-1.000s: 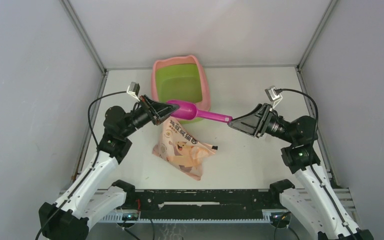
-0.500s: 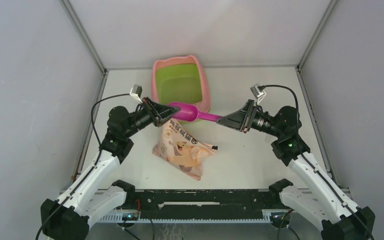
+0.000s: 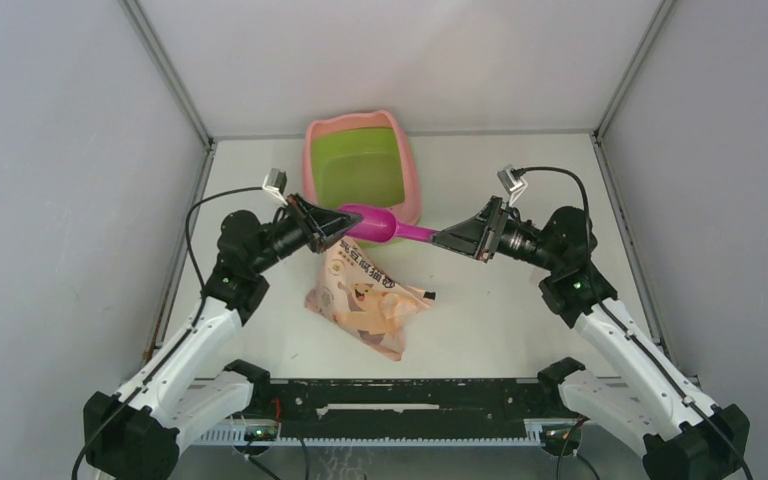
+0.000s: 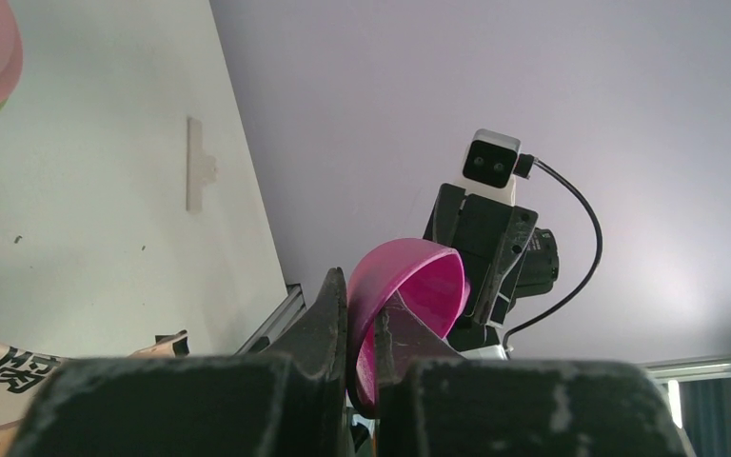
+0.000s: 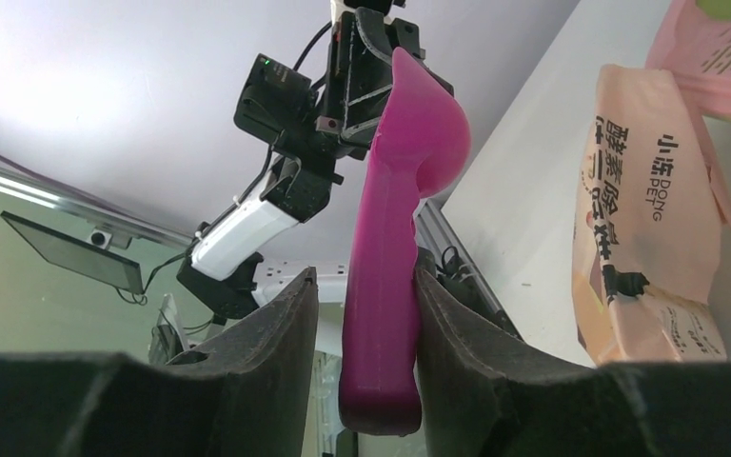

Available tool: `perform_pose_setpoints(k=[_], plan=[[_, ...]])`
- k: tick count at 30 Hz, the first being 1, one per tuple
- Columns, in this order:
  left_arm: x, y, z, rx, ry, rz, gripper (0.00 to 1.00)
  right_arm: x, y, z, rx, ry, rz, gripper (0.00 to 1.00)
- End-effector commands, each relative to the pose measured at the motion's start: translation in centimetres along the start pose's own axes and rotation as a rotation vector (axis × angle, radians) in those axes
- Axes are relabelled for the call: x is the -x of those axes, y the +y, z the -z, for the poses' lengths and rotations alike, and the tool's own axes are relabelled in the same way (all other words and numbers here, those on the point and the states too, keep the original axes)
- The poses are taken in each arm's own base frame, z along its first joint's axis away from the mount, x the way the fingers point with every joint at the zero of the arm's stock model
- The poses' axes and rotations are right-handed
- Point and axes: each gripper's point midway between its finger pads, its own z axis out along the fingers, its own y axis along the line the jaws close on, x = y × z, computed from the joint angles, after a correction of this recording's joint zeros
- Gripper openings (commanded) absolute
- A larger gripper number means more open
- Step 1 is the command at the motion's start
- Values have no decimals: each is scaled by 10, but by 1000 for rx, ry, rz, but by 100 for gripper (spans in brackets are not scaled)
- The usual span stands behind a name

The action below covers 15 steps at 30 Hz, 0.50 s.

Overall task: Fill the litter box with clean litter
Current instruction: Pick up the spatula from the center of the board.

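litter box unfilled; my left claw pinches scoop bowl; right claw, spread, straddles handle. close squarely, then free left.

White arms, black joints, black cables, white cameras.

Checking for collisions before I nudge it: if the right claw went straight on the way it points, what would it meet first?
The magenta scoop: its handle sits between the fingers of the right claw, so the widening bowl comes first, then probably the left claw gripping that bowl.
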Motion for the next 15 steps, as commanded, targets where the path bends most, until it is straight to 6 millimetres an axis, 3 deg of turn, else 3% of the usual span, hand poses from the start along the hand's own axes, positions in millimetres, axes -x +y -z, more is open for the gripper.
perform_pose_setpoints(k=[1,7,8,11,15], plan=[[1,2,-2,-8,-7,-35,0,9,31,-4,75,-16,87,47],[1,2,-2,-6,-3,-51,4,9,30,-8,51,-2,88,14],[1,2,-2,-6,-4,-57,10,9,29,-8,37,2,89,12],[2,6,-2,28,0,-82,42,10,29,-2,-8,18,105,5],[16,12,3,79,-35,-134,71,9,19,16,-103,32,91,0]])
